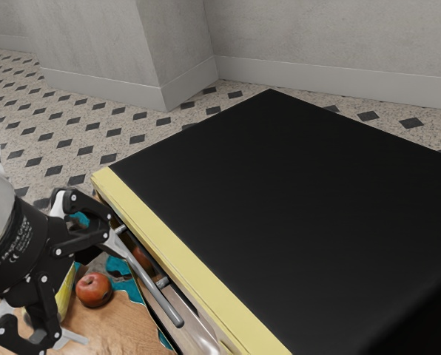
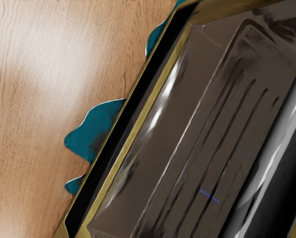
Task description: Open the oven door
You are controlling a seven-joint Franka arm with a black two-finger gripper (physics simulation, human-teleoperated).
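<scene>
Two-finger gripper [image 1: 98, 291] | spread wide | one fingertip at oven handle [image 1: 166, 303], contact unclear

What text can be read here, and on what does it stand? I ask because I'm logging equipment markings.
"CE": on the black housing of the gripper.
Other lettering beside it: too small to read.
Blue marks on the oven front: I cannot tell if they are text.

Soft light on wall [image 1: 317, 29]; broad pale glare on tabletop [image 2: 53, 59]; white streaks on oven door [image 2: 187, 89].
</scene>
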